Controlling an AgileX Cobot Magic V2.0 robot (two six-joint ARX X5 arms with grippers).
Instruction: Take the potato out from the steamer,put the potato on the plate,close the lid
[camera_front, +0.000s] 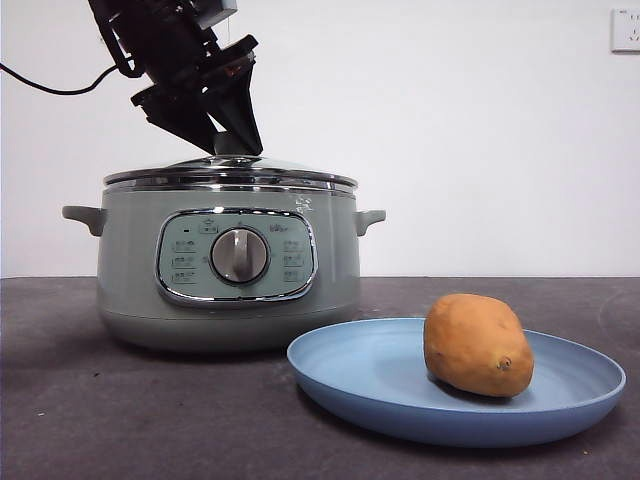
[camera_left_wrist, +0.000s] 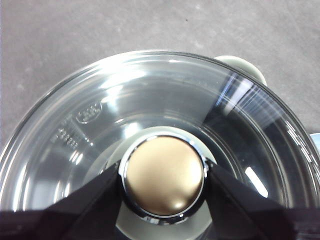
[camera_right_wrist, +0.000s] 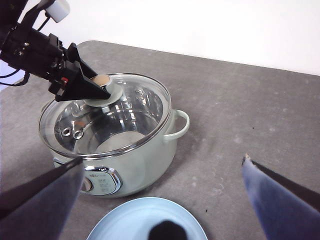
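The orange-brown potato (camera_front: 478, 345) lies on the light-blue plate (camera_front: 370, 385), to the right of the sage-green steamer (camera_front: 130, 270). The glass lid (camera_front: 290, 175) rests on the steamer's rim. From above, my left gripper (camera_front: 232, 140) reaches down to the lid's knob (camera_left_wrist: 164, 175). Its two black jaws press against either side of the knob, shut on it. In the right wrist view the left gripper (camera_right_wrist: 102, 87) sits on the lid (camera_right_wrist: 145, 100). My right gripper (camera_right_wrist: 162, 160) hangs open and empty, high above the plate (camera_right_wrist: 130, 220).
The steamer's side handle (camera_right_wrist: 180, 125) sticks out towards the bare grey tabletop (camera_right_wrist: 240, 115). The plate sits close in front of the steamer's control panel (camera_front: 238, 255). A white wall with a socket (camera_front: 625, 30) stands behind.
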